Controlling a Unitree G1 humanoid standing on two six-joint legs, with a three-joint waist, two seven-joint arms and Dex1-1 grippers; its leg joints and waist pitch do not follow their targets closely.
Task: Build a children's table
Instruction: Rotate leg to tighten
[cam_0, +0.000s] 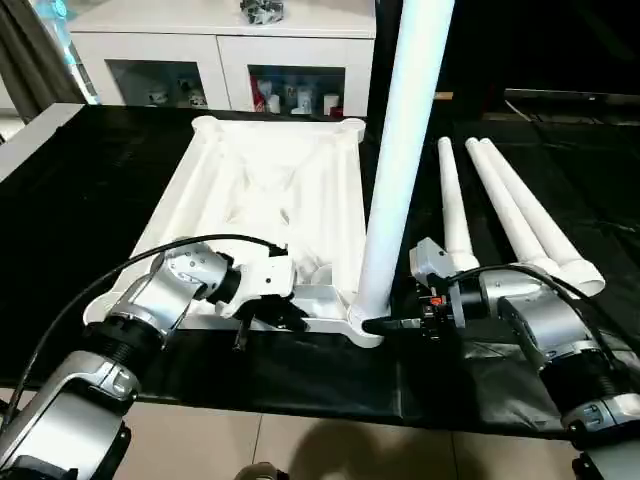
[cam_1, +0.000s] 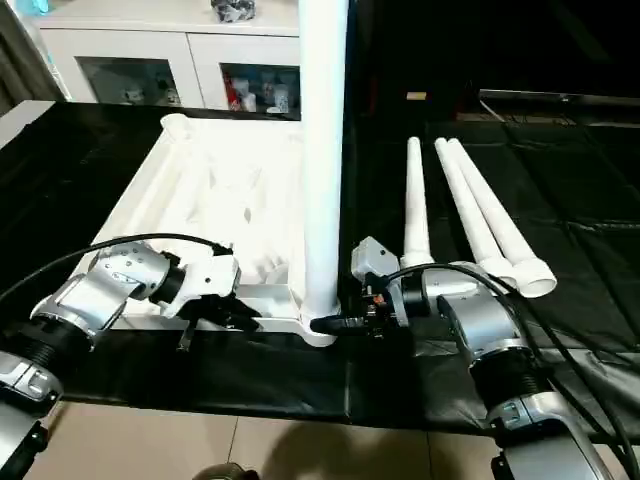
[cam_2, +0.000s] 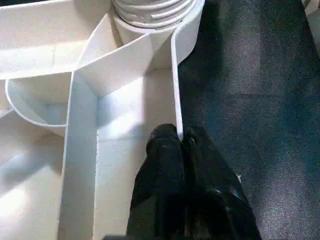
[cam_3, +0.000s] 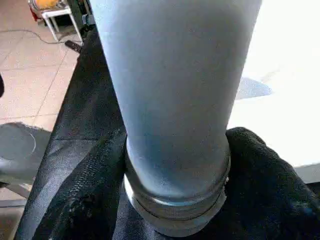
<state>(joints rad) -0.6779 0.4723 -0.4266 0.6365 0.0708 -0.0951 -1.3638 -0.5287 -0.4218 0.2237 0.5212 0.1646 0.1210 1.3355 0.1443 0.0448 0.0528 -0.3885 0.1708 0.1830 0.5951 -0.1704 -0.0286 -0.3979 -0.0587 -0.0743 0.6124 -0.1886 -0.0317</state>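
Covering the work area from edge to edge, black cloth (cam_0: 120, 180), draped over the near rim above pale floor tiles (cam_0: 330, 445). Behind it, white cabinet with glass doors (cam_0: 220, 60) holding small items too blurred to identify; no legible writing, brand or label anywhere.

Lying upside down on the cloth, white rectangular plastic table top (cam_0: 270, 190), ribbed underside facing up, round sockets at the corners. Standing upright in the near right corner socket, long white tapered round leg (cam_0: 405, 150), rising past the top of the head views. Resting flat on the cloth to the right of the top, three more white tapered legs (cam_0: 510, 215), side by side, fanning slightly, well apart from the top.

Broad bare cloth left of the top and beyond the loose legs; narrow strip only between the top's near edge and the cloth's rim.

Pinching the thin near wall of the top, left gripper (cam_2: 180, 142), black fingers (cam_2: 162, 150) closed tight with the wall between them, just beside the socket with the standing leg. Flanking the base of the upright leg, right gripper (cam_0: 385, 324), black fingers (cam_3: 265, 170) on either side of the ringed foot; contact with the leg not certain from these views.
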